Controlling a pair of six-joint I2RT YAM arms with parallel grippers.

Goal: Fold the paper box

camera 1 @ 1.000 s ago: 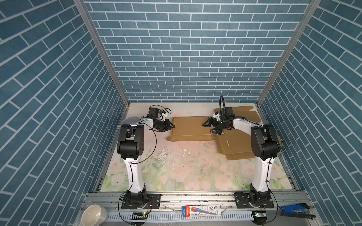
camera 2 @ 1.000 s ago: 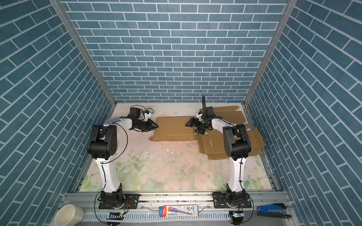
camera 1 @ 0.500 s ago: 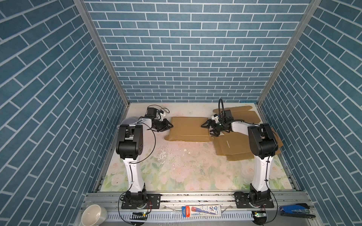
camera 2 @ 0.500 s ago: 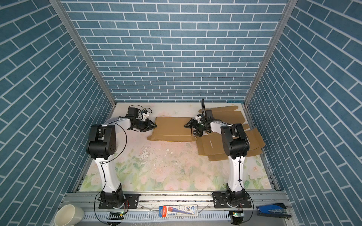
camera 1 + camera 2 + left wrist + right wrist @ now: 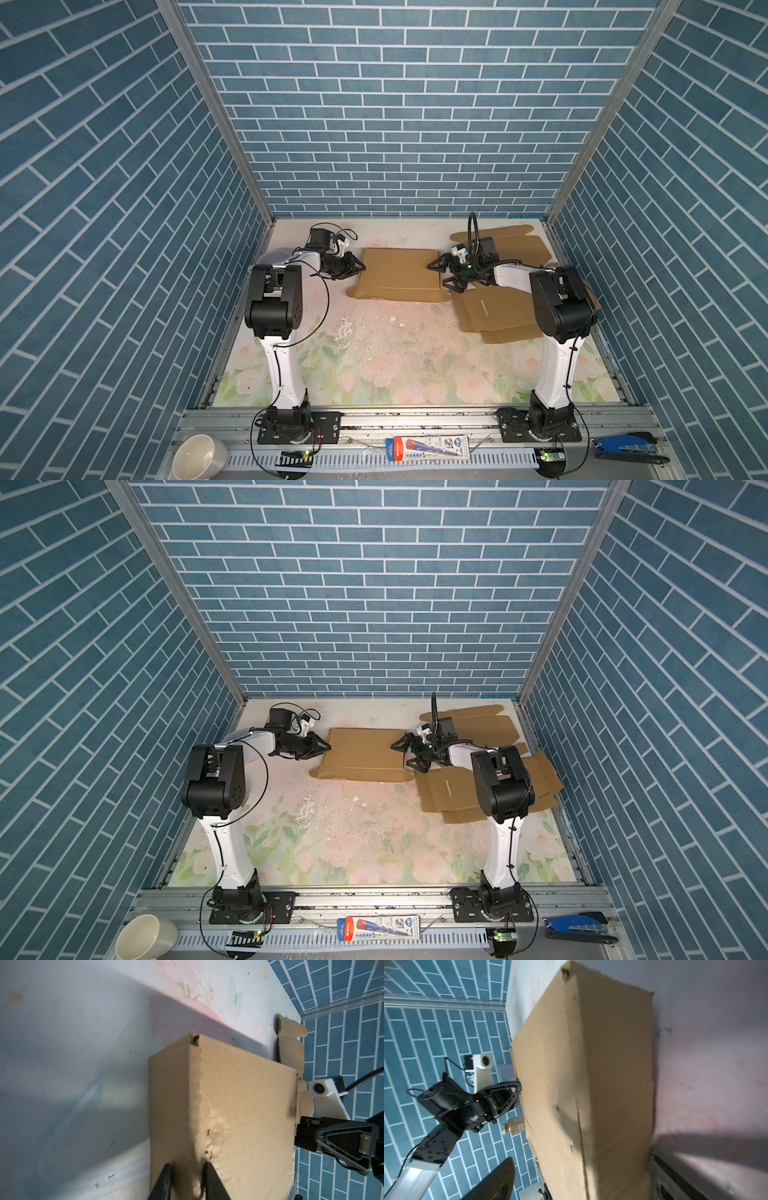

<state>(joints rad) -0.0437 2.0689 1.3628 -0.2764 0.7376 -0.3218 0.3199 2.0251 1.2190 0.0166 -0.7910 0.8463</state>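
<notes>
"Cardboard box [image 5: 399, 274], where is it sitting?"
"At the back of the table [image 5: 374, 353], between the two arms."
"And the grippers?"
"Left gripper [image 5: 360, 267] pinches its left edge. Right gripper [image 5: 437, 277] gapes wide at the right edge."

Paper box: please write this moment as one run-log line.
task: fold paper box | left tool: shut on its left edge | right tool: open at its right edge | box lies on table
</notes>
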